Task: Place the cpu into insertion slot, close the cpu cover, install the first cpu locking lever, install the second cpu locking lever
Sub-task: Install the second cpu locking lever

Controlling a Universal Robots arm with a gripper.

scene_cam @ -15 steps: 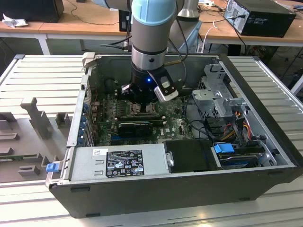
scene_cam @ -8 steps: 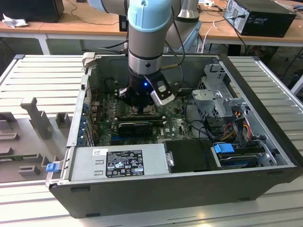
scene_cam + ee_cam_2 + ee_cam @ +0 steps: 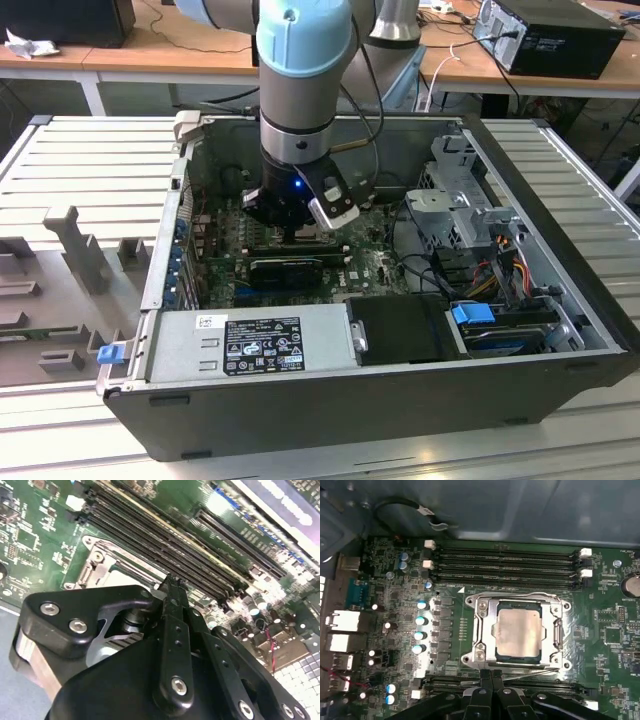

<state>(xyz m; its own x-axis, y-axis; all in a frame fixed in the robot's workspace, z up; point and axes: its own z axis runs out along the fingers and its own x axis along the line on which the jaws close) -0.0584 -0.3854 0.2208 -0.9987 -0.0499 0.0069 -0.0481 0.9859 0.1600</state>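
Observation:
In the first wrist view the pale cpu (image 3: pixel 518 632) lies flat in the insertion slot (image 3: pixel 566 605) on the green board. The silvery cpu cover (image 3: pixel 483 627) is down around it. A thin wire locking lever (image 3: pixel 535 672) runs along the socket's edge nearest my fingers. My gripper (image 3: pixel 491 672) is shut, its tips just off that edge and by the lever's end; whether they touch it I cannot tell. In the second wrist view the gripper (image 3: pixel 172 580) hangs close over the socket's corner (image 3: pixel 97 565). In the exterior view the gripper (image 3: pixel 297 235) is deep inside the open computer case.
Long black memory slots (image 3: pixel 505 562) run beside the socket's far edge. A row of capacitors (image 3: pixel 421 620) stands at one side. A black ribbed card (image 3: pixel 285 270), the power supply (image 3: pixel 250 345), a drive cage (image 3: pixel 460 210) and loose cables (image 3: pixel 500 260) crowd the case.

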